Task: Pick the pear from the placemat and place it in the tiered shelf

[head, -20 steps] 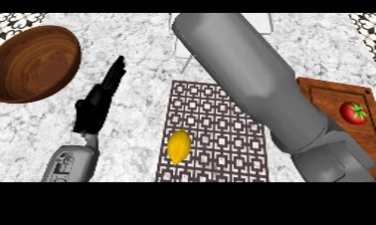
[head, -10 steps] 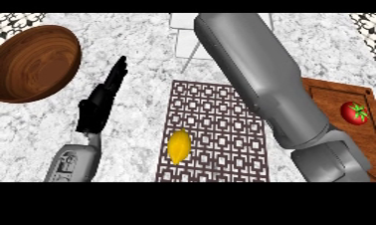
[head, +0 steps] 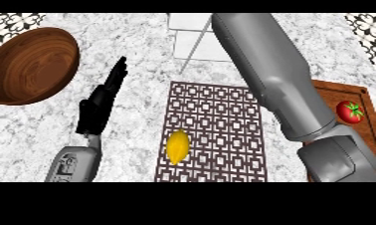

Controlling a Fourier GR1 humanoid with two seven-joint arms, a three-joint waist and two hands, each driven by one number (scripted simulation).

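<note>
1. The left robot hand (head: 95, 113) is held up over the worktop (head: 140, 45), left of the placemat (head: 220, 114). Its fingers are straight, pressed together, pointing far, and they hold nothing.
2. The right forearm (head: 272, 74) slants from the near right to the far middle, over the placemat's right side. The right robot hand lies beyond the far edge of the view, so I cannot tell how its fingers stand.
3. A wooden bowl (head: 37, 64) stands at the far left.
4. A wooden cutting board (head: 341, 92) at the right carries a red tomato (head: 350, 112).
5. Part of a white shelf (head: 192, 37) shows at the far middle.
6. The pear (head: 178, 147) is yellow and smooth. It lies lengthwise on the near left part of the brown lattice placemat, apart from both arms.
</note>
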